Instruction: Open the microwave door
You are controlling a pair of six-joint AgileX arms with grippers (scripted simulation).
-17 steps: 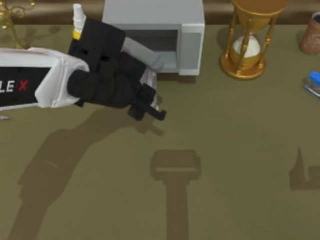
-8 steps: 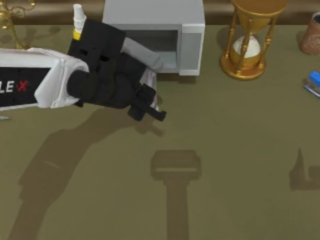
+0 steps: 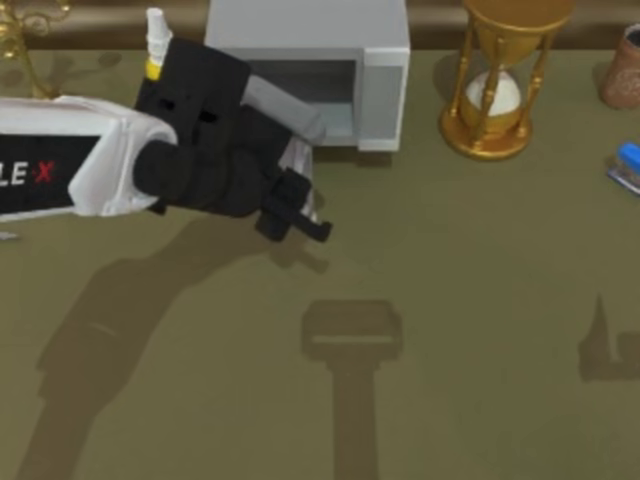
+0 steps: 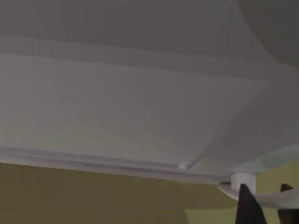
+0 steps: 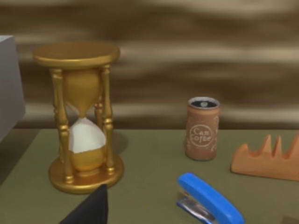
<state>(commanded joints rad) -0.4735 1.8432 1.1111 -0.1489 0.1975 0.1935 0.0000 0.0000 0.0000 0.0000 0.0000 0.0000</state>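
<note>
The boxy light-grey microwave (image 3: pixel 310 60) stands at the far edge of the olive counter (image 3: pixel 480 300); its flat grey door with the pale handle bar (image 3: pixel 285 110) is swung well out toward the left, the cavity exposed — hardly any change over the last second, so the opening looks essentially finished; the left arm's black tool (image 3: pixel 295 215) stays at the door's outer edge, pinched narrow on the handle bar; the right arm is parked off to the right near a golden hourglass (image 3: pixel 500 80).

**Microwave open at the table's far edge**

The microwave (image 3: pixel 320 35), a boxy light-grey oven with a narrow control strip on its right side, stands at the far edge of the table, left of centre. Its cavity lies exposed. The microwave door (image 3: pixel 285 105), a flat grey panel, is swung outward on the left, angled toward the table's middle.
</note>
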